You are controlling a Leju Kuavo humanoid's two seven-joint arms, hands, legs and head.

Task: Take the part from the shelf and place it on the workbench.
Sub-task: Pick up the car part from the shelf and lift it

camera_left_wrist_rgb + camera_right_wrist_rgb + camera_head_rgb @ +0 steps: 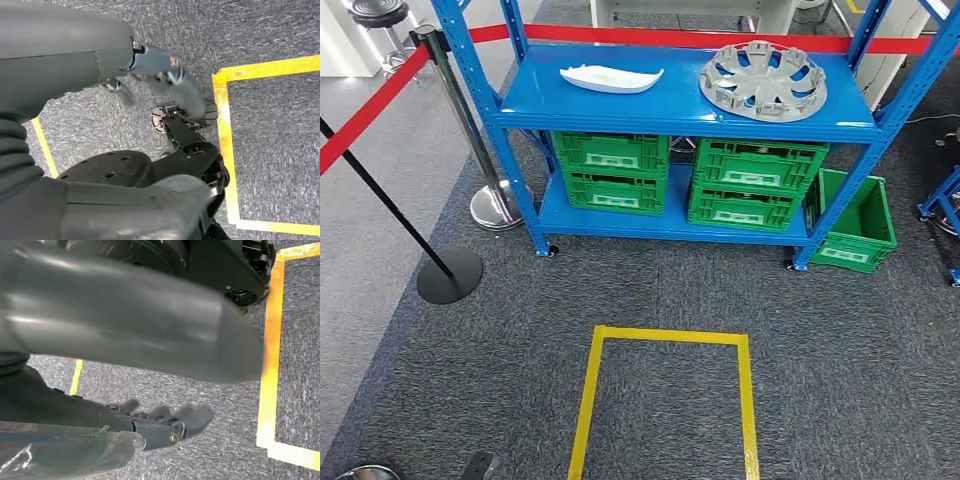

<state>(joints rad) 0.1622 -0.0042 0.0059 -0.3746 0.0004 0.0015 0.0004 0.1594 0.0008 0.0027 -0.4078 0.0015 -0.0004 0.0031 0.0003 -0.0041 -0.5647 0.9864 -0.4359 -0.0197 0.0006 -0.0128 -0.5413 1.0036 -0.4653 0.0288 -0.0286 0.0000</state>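
You face the blue steel shelf (pixel 675 105); the white curved plastic part (pixel 610 77) and grey wheel cover (pixel 763 80) lie on top, out of reach. Your left robot hand (pixel 166 75) and right robot hand (pixel 170 422) hang floorward, loosely spread, holding nothing.

Head view high toward shelf (pixel 682 100); wrist views close above shared yellow-taped carpet (pixel 264 150).

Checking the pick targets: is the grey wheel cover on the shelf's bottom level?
No, the grey wheel cover lies on the blue shelf's top level.
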